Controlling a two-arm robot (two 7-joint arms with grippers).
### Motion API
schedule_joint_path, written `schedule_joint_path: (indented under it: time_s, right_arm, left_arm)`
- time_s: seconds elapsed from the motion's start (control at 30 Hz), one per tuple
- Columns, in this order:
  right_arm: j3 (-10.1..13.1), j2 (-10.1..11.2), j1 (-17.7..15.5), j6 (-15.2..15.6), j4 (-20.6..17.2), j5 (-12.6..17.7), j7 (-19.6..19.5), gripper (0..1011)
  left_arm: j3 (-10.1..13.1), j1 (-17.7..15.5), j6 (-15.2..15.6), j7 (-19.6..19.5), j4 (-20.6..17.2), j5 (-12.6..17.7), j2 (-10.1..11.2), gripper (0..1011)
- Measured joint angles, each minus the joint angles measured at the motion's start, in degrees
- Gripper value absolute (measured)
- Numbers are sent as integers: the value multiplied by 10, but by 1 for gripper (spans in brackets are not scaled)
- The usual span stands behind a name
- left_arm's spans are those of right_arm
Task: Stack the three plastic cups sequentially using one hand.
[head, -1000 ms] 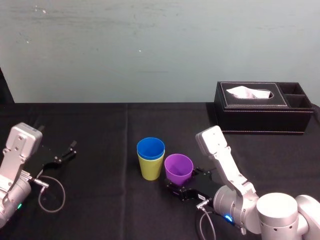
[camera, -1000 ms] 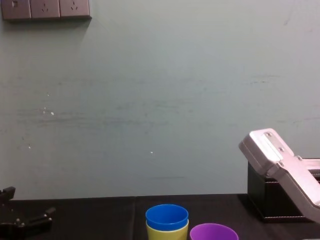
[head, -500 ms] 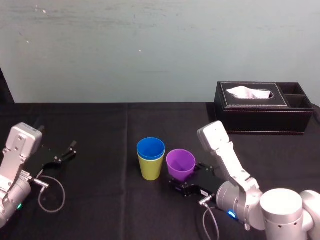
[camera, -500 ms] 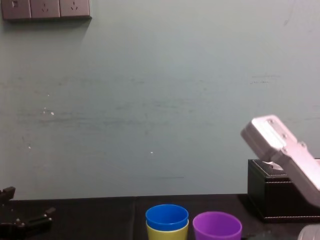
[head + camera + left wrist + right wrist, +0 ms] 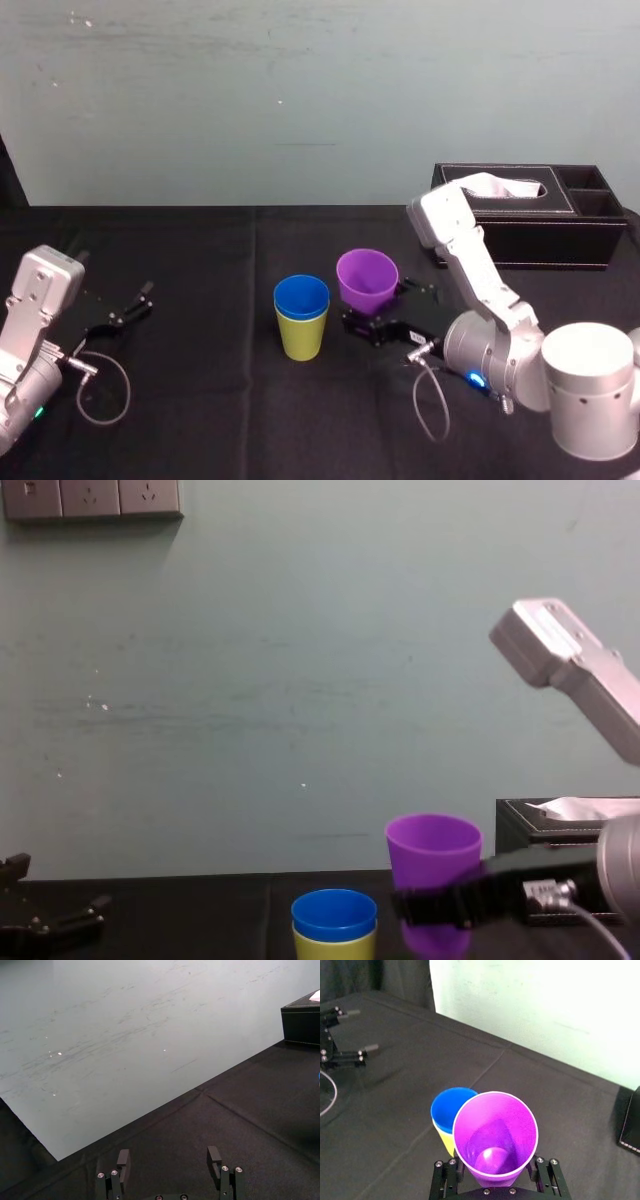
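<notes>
Yellow-green cup (image 5: pixel 301 341) holds blue cup (image 5: pixel 301 295); purple cup (image 5: pixel 495 1132) empty.

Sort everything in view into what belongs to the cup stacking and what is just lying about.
Job: purple cup, held off the table by the right gripper; blue cup nested in the yellow-green cup.
Lying about: black tissue box, far right; left gripper, parked open at left.

A black tissue box (image 5: pixel 530 228) holding white tissue (image 5: pixel 497 184) sits centre right on the black-clothed counter (image 5: pixel 200 400). Wall sockets (image 5: pixel 90 498) occupy the chest view's upper left.
</notes>
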Motion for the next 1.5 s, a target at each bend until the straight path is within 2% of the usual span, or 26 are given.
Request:
schedule_joint_path:
  time_s: [0.47,0.73,0.97,1.2,1.5]
  right_arm:
    - [-14,-14,45,37,-7,-1,10,707]
    - [-21,-35,66,47,14,0,11,707]
    - [-29,-47,78,46,36,2,13,707]
    - [-37,-51,84,33,54,4,15,707]
    - [-42,-55,87,23,63,6,15,707]
  left_arm:
    - [0,0,0,0,0,0,0,1000]
    - [0,0,0,0,0,0,0,1000]
    - [0,0,0,0,0,0,0,1000]
    - [0,0,0,0,0,0,0,1000]
    - [0,0,0,0,0,0,0,1000]
